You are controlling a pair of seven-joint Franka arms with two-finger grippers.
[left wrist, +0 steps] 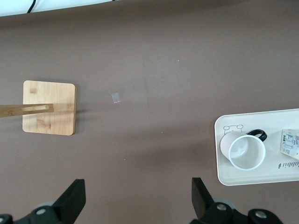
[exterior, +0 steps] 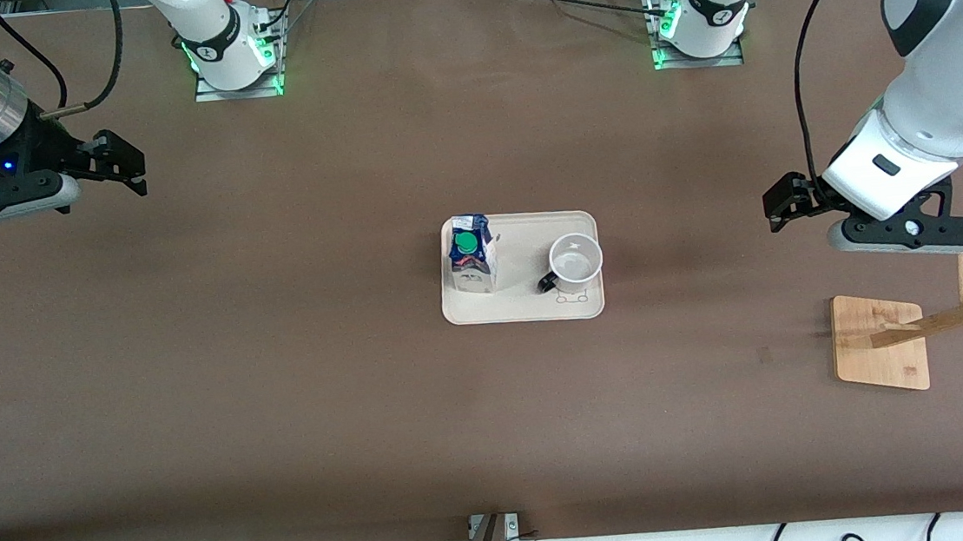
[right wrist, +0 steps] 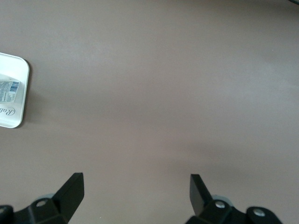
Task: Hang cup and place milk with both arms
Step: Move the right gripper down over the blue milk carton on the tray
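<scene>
We've got the tray [exterior: 525, 308] sitting mid-table, and on it the milk [exterior: 472, 254] stands upright at the end toward the right arm, green cap on top, while the cup [exterior: 575, 262] stands mouth-up at the end toward the left arm, its black handle pointing at the milk. The two are near each other but apart. The left gripper [exterior: 777, 207] hangs over bare table toward the left arm's end, fingers spread wide and holding nothing (the left wrist view shows both fingertips [left wrist: 74, 198] well apart). Nearer the front camera than that gripper stands the wooden rack [exterior: 880, 342], its post and pegs rising from a square base. The right gripper [exterior: 123, 162] hovers over bare table at the right arm's end, likewise wide apart and empty.
</scene>
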